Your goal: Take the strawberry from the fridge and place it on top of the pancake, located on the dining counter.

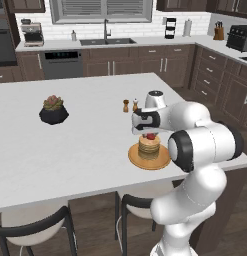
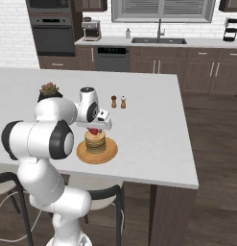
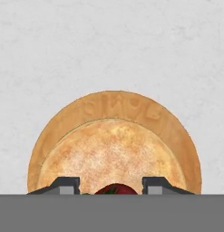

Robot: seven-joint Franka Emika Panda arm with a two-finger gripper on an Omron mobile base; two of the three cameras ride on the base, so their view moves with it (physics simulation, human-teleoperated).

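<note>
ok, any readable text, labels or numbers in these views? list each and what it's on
Raised lettering on the plate rim above the pancake, hand view: upside down and too blurred to read.
Appliances along the far counter: no marking large enough to read.
Nothing else legible.

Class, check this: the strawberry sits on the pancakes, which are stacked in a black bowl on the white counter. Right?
Not quite. The strawberry does sit on the pancakes, but they are stacked on a round orange-brown plate, not a black bowl, on the white counter. The left base view shows it.

text: raised marks on plate (image 3: 120, 105) rim, mirrored and blurred | readable: none | elsewhere: no labels legible
</note>
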